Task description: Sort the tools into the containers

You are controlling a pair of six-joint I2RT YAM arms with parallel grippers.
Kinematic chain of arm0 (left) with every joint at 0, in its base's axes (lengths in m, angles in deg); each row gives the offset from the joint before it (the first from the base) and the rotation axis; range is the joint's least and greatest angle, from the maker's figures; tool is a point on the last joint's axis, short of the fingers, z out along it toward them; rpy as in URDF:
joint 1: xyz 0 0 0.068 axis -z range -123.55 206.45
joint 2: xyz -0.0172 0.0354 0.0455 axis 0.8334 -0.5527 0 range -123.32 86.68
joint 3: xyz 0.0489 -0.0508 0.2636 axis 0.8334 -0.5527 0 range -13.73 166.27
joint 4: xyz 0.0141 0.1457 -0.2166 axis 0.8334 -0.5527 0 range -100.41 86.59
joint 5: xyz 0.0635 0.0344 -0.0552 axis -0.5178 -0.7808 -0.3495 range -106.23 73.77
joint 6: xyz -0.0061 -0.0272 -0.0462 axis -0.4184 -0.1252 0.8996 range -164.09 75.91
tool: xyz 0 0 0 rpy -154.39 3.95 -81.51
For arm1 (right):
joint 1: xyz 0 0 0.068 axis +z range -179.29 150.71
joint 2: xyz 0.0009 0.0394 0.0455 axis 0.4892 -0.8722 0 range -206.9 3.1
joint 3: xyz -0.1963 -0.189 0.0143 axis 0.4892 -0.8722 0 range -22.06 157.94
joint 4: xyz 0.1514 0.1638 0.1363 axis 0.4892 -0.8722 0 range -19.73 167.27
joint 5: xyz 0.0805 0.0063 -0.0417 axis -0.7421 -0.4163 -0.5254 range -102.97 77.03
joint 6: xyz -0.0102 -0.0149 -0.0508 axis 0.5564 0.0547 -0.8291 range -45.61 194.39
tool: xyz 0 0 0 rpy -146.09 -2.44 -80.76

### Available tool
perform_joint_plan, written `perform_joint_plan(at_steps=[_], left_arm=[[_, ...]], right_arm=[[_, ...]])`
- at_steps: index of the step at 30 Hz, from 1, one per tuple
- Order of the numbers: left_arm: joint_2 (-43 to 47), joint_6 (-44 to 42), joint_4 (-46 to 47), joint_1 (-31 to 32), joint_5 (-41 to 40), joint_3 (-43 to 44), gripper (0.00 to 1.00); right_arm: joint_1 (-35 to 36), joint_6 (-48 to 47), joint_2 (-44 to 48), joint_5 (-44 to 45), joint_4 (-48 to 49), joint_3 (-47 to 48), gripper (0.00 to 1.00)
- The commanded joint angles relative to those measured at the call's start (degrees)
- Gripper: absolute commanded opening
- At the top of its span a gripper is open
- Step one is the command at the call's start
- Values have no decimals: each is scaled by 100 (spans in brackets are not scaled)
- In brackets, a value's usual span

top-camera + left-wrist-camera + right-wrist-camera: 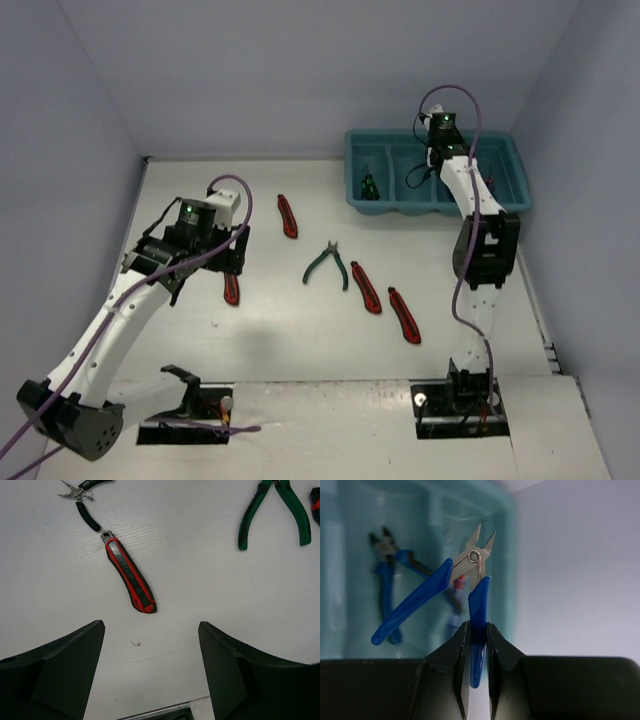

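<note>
The tray (440,208) is smooth teal plastic. Over the tray, the blue cutters (479,600) have bare grey metal blades, a thin wire spring and glossy handle sleeves, probably plastic-dipped. The right gripper (478,630) has matt black fingers (440,680). Well apart from the tray, the table (210,590) is matt white and finely ribbed. The knife (129,575) there is red-and-black plastic with a metal tip.

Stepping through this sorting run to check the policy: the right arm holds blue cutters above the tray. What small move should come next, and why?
Probably lower a little and open the jaws. The right gripper pinches one handle of the blue cutters, which hang over the teal tray, where other blue pliers already lie.
</note>
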Motion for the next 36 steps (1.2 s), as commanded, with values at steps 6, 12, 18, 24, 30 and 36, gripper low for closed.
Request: perform_joint_plan(at_steps=[6, 12, 18, 24, 30, 36], left_arm=[[45, 143, 95, -3, -50, -6, 72], [-188, 268, 119, 5, -41, 126, 72], [-398, 386, 130, -4, -41, 332, 72], [-532, 281, 138, 5, -42, 504, 72], [-520, 243, 139, -3, -64, 527, 72], [-437, 306, 139, 5, -41, 405, 72]], right_arm=[[-1, 419, -285, -106, 295, 653, 53], [23, 909, 503, -657, 280, 244, 57], [220, 2333, 2346, -2543, 260, -1575, 56], [1401, 3303, 3394, -2973, 216, -3259, 56], [2607, 4545, 3508, -3179, 251, -4451, 53], [3455, 6111, 3228, -3052, 614, -5197, 47]])
